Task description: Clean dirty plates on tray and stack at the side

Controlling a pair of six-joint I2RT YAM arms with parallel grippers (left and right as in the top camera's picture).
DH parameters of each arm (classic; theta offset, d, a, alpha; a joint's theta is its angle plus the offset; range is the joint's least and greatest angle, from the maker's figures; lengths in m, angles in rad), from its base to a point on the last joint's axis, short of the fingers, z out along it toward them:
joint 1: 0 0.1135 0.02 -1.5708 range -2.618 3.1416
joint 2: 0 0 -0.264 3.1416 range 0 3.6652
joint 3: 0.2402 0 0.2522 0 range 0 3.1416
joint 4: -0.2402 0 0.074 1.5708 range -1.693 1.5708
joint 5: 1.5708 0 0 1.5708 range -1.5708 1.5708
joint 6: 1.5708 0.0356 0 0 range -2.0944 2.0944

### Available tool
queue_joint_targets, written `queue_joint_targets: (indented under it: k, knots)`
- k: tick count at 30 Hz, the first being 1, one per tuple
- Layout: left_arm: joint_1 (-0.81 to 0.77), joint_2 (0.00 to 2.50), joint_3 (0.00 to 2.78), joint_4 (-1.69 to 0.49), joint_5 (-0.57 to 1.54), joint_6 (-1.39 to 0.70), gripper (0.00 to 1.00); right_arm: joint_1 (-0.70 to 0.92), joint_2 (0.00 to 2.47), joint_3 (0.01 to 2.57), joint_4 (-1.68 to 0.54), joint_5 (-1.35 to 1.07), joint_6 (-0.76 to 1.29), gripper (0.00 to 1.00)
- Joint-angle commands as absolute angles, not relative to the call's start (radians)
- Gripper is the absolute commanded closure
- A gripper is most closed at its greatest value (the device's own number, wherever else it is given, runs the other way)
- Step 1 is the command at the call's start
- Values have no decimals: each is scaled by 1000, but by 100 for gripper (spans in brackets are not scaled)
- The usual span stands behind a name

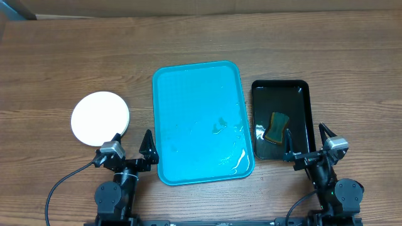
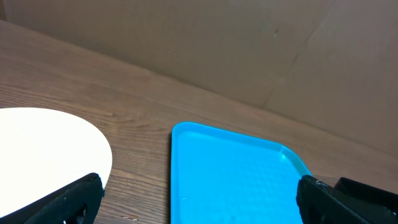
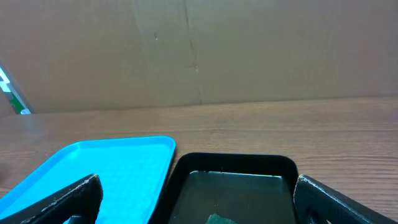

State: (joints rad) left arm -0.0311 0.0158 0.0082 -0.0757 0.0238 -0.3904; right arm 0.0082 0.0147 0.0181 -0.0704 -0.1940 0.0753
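**A:** Where do things lie, biggest first?

**B:** The wooden surface [image 1: 63, 50] carries everything. At its centre is the tray [image 1: 195, 94], long axis running 12 to 6, and nothing stands on it. I see only a wet sheen and a small dark fleck toward its 4 o'clock corner. Just beside it at 3 o'clock is a black tray [image 1: 281, 94], the same way round.

**A:** And the plates?

**B:** The plates [image 1: 100, 117] are off the tray, at 9 o'clock from it and apart from its rim. From above I see one plain white disc, and how many lie under it I cannot tell. Being round, it has no long axis to line up on.

**A:** Which hand is nearer?

**B:** My left hand [image 1: 132, 142]. The plates sit just beside it at about 11 o'clock, with nothing between. It is spread wide and empty. My right hand [image 1: 306, 139] is also spread wide and empty, and it is well apart from the plates with both trays in between.

**A:** Anything smaller?

**B:** A sponge [image 1: 277, 127] lies in the black tray, at about 11 o'clock from my right hand.

**A:** So what remains?

**B:** With the tray bare, I judge the job done or nearly done
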Motion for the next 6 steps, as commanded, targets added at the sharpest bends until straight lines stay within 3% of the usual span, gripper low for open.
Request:
queue_joint_targets:
  k: [1, 6]
  knots:
    - [-34, 13, 6, -78, 15, -389, 0, 7, 7, 8, -65, -183, 78, 0]
    - [-34, 13, 6, -78, 15, -389, 0, 7, 7, 8, -65, -184, 78, 0]
